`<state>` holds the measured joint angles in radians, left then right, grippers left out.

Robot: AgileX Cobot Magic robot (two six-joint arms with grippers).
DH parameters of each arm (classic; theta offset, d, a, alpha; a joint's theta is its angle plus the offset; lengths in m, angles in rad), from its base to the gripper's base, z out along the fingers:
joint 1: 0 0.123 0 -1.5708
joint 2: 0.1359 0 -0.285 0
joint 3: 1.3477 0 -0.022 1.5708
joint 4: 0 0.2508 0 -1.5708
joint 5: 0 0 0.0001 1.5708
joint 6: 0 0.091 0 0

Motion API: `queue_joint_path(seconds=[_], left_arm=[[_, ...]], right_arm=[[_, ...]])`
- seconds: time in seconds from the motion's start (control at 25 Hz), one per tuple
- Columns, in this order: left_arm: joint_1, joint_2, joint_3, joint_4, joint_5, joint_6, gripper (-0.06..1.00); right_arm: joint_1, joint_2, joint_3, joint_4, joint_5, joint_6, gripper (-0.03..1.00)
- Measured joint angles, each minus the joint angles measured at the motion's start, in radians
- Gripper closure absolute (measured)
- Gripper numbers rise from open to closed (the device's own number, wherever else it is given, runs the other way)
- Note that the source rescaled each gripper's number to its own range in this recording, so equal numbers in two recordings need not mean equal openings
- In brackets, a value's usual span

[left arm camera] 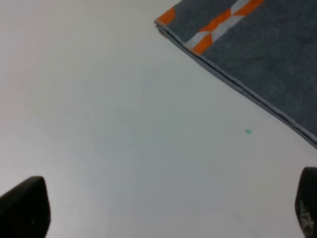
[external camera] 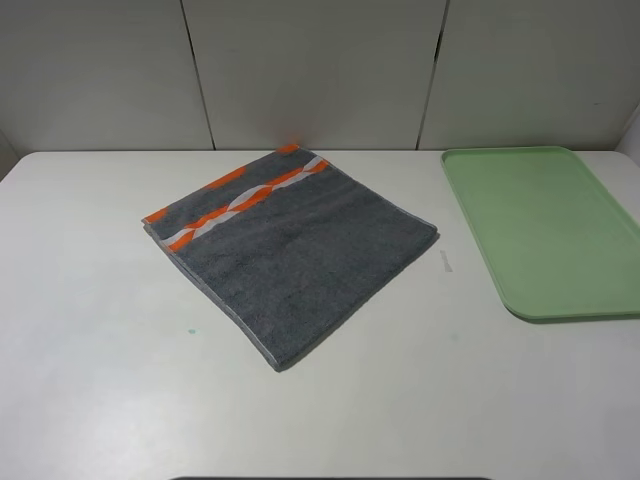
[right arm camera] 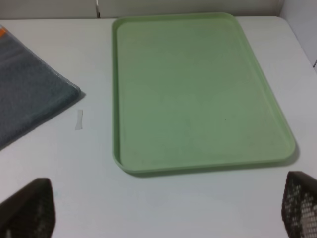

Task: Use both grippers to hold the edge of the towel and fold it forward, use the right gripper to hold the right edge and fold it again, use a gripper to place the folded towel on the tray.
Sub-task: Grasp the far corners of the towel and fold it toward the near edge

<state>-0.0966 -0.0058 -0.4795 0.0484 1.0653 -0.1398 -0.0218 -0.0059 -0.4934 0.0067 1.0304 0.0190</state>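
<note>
The white surface (external camera: 100, 380) carries the grey towel (external camera: 300, 250), which lies flat and slanted in the middle, with its orange and white stripes toward the back edge. The green tray (external camera: 540, 230) sits apart from it by the right edge. The left hand (left arm camera: 166, 210) and the right hand (right arm camera: 163, 208) are both wide open and hold nothing.
</note>
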Motion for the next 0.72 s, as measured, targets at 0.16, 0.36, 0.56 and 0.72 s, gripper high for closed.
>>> queue_joint_path(seconds=[0.16,0.36,0.56,0.72], left_arm=[[0.0,0.0,0.0,0.0,0.0,0.0,-0.04],[0.0,0.0,0.0,0.0,0.0,0.0,-0.04],[0.0,0.0,0.0,0.0,0.0,0.0,-0.04],[0.0,0.0,0.0,0.0,0.0,0.0,-0.04]], right_arm=[[0.0,0.0,0.0,0.0,0.0,0.0,-0.03],[0.0,0.0,0.0,0.0,0.0,0.0,-0.03],[0.0,0.0,0.0,0.0,0.0,0.0,-0.03],[0.0,0.0,0.0,0.0,0.0,0.0,-0.03]])
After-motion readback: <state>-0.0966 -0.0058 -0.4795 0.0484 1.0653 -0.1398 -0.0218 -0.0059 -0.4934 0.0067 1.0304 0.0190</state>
